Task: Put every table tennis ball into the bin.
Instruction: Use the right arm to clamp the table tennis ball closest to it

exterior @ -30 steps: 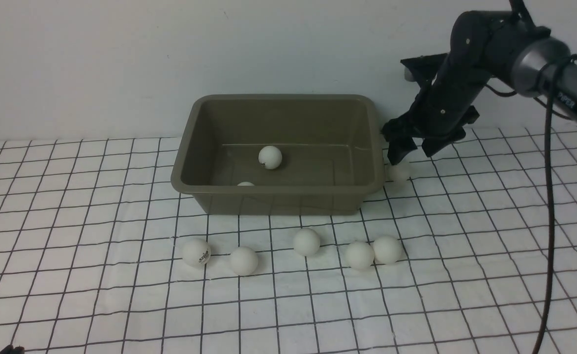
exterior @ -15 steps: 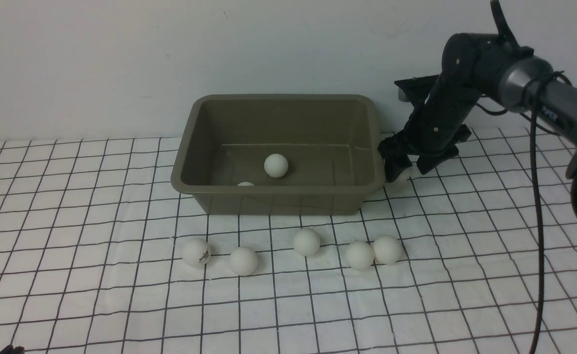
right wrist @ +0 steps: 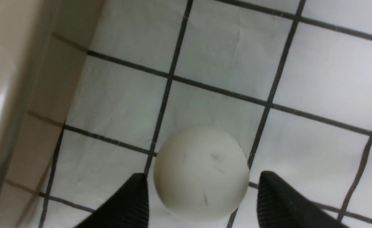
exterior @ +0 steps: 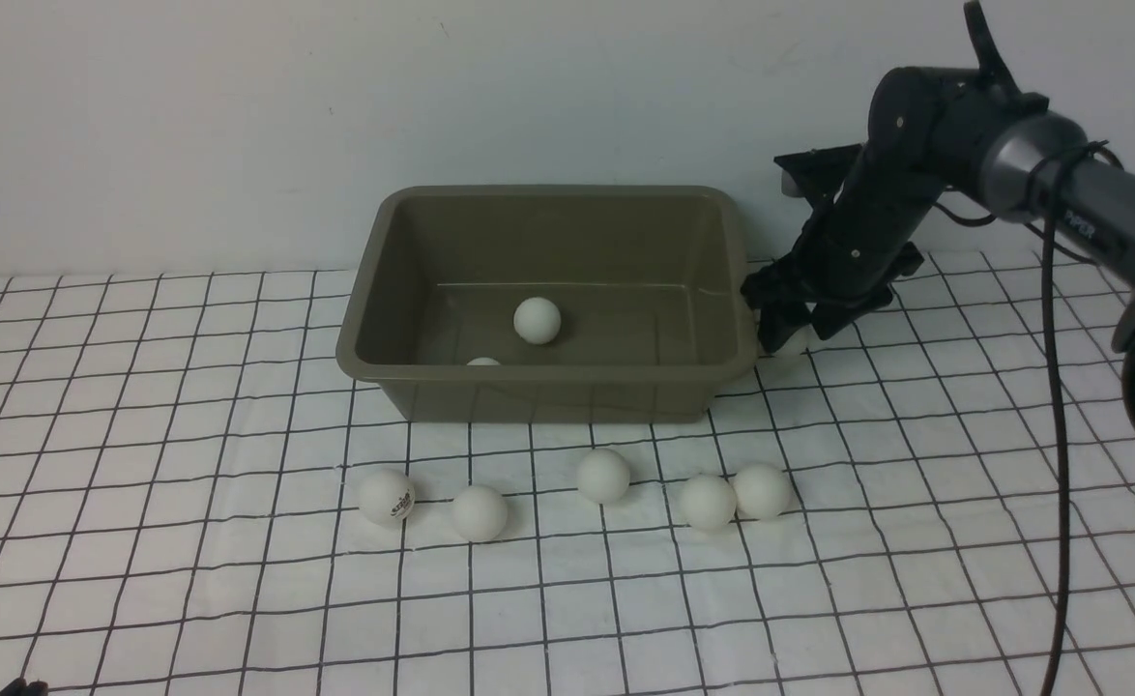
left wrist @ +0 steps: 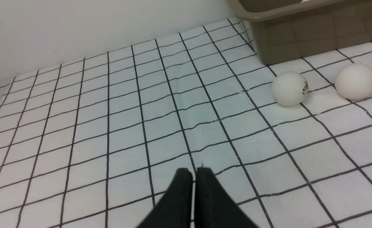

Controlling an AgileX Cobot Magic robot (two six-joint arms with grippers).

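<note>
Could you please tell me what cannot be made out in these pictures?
Front view: the near wall of the olive-brown plastic bin hides all but the top of one small white table tennis ball inside.
Front view: the right gripper covers most of the white ball beside the bin.
Right wrist view: whether its jaws touch that ball is unclear.

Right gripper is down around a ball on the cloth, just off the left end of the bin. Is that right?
Not quite. The front view shows the right gripper down around a ball on the cloth, just off the right end of the bin, not the left end.
</note>
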